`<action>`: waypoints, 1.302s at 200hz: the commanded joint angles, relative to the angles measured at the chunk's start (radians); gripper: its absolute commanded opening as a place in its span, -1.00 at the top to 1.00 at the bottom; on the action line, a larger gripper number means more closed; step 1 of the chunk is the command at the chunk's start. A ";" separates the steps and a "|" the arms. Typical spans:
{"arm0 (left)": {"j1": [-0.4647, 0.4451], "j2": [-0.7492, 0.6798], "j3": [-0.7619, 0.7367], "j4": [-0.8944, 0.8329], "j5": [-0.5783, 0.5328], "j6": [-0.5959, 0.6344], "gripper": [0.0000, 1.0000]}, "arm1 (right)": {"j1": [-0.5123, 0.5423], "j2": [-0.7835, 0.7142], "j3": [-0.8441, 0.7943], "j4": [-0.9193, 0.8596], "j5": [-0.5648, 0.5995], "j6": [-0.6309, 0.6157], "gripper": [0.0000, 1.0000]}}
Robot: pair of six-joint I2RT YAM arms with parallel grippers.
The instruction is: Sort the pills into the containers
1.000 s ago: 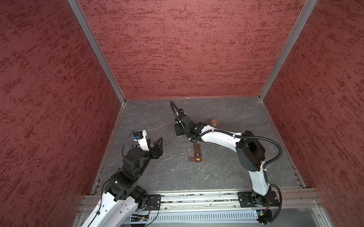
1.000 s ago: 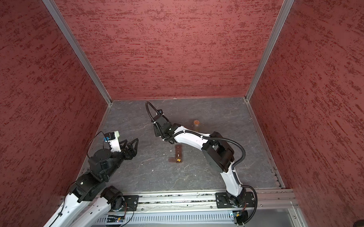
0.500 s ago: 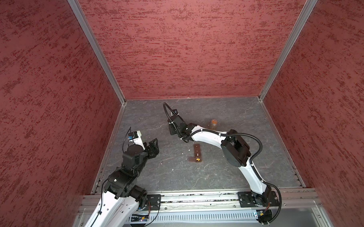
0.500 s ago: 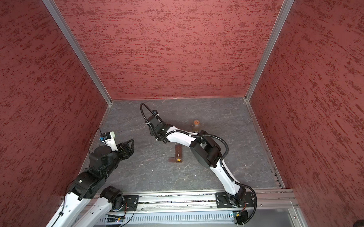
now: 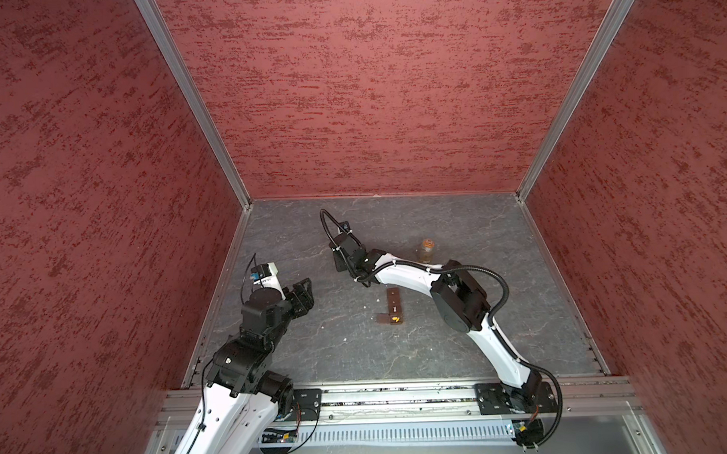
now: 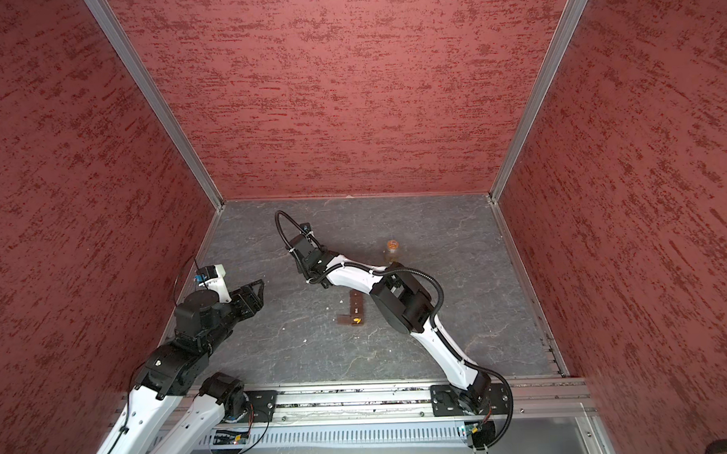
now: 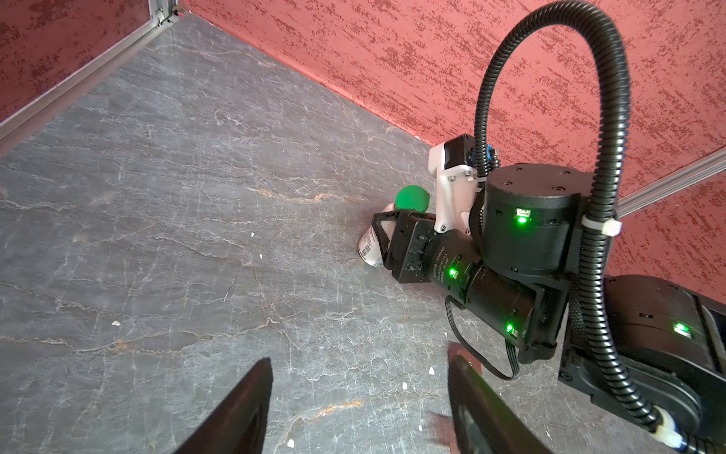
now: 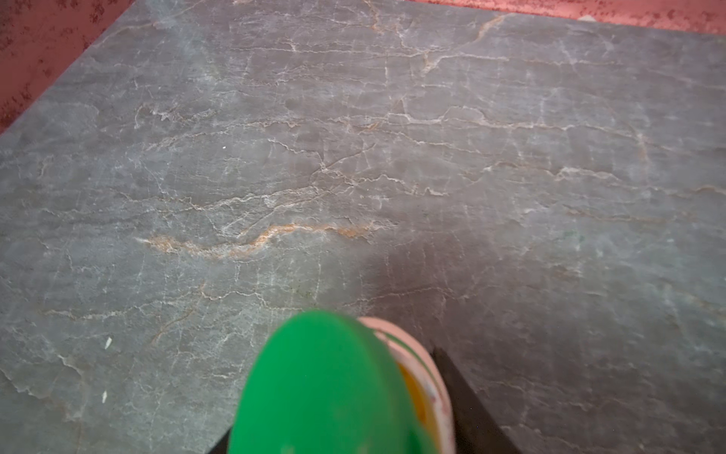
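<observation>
My right gripper (image 7: 379, 239) is shut on a white bottle (image 7: 369, 245) whose green cap is closed; the bottle leans with its base on the grey floor. In both top views the right wrist (image 5: 346, 257) hides the bottle. A brown strip pill box (image 5: 393, 306) lies mid-floor with a yellow pill (image 5: 395, 319) in its open near compartment. Small white pills (image 5: 344, 339) lie scattered on the floor (image 7: 116, 323). My left gripper (image 7: 359, 359) hangs open and empty at the left (image 5: 306, 290).
An amber bottle (image 5: 426, 250) stands behind the right arm (image 6: 392, 251). Red walls close the grey floor on three sides. The right arm's elbow (image 5: 460, 303) hangs over the floor just right of the pill box.
The right gripper has carried the bottle leftward and the right elbow has folded in over the floor. The left arm has shifted slightly, its gripper still open.
</observation>
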 commanded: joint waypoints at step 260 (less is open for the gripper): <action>0.266 0.757 0.213 0.483 0.592 -0.135 -0.03 | -0.197 -0.329 -0.149 -0.084 -0.598 0.167 -0.58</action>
